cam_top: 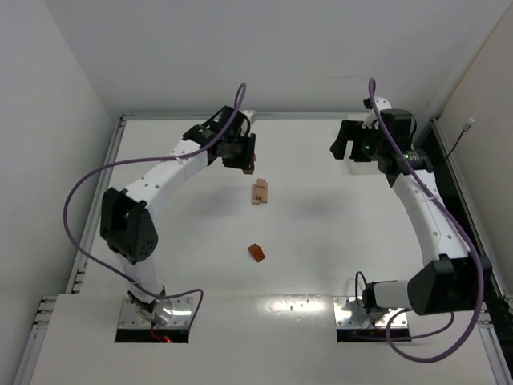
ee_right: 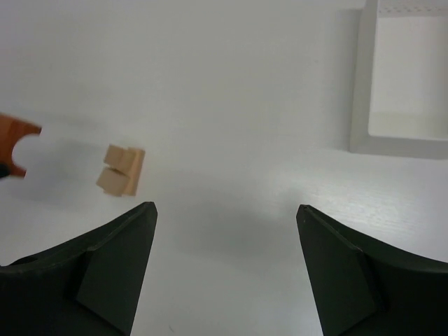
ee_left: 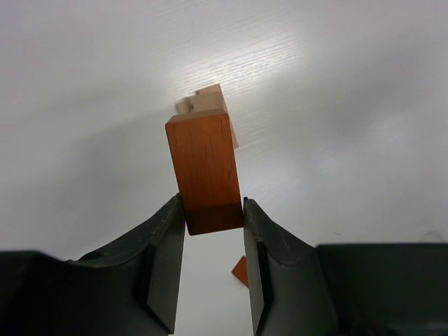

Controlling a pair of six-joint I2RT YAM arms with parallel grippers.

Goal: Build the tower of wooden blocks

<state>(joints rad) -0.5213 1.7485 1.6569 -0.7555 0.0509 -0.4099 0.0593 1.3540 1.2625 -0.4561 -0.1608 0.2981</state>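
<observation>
My left gripper (cam_top: pixel 244 163) is shut on a reddish-orange arch block (ee_left: pixel 204 168) and holds it above the table, just behind a small stack of pale tan blocks (cam_top: pixel 260 192). The tan blocks (ee_left: pixel 207 102) show past the held block's far end in the left wrist view. A second orange wedge piece (cam_top: pixel 256 253) lies alone on the table nearer the bases; its corner (ee_left: pixel 241 271) shows between the left fingers. My right gripper (ee_right: pixel 225 208) is open and empty at the back right (cam_top: pixel 346 148). It sees the tan blocks (ee_right: pixel 121 170) and the held arch block (ee_right: pixel 14 143) to its left.
A white rectangular tray (ee_right: pixel 402 136) stands at the back right, just beyond the right gripper. White walls close in the table on the left, back and right. Purple cables loop off both arms.
</observation>
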